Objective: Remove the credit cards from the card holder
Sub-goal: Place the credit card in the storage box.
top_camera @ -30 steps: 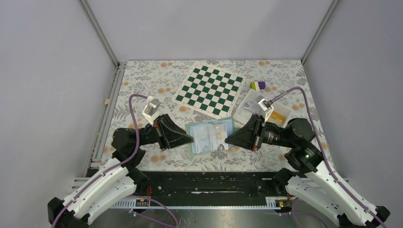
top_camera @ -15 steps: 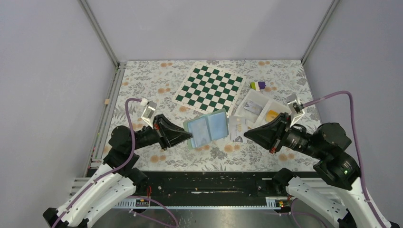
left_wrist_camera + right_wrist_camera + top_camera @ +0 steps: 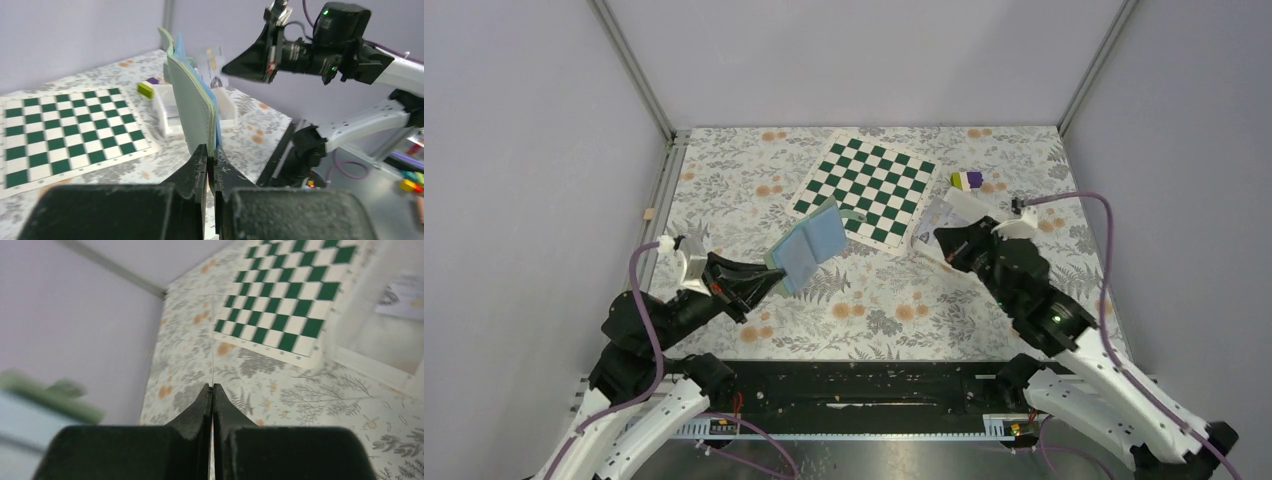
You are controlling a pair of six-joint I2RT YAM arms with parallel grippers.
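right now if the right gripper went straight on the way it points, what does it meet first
The right gripper likely meets the wall near the far left corner of the table, its held credit card first; the card holder lies off to the side. Depth is unclear.

Card holder (image 3: 192, 107) in soft, matt, leather-like material. Thin, smooth plastic credit card (image 3: 214, 67), pale with dark print. Rough, grainy matt black plastic on fingers (image 3: 190, 175) of left gripper (image 3: 207, 152). Matt floral-printed cloth over table (image 3: 874, 310). Smooth chequered mat (image 3: 864, 188) with faint sheen. White, slightly translucent plastic tray (image 3: 167, 120). Glossy white plastic arm shells (image 3: 1124, 390). Brushed metal frame rails (image 3: 629, 65).
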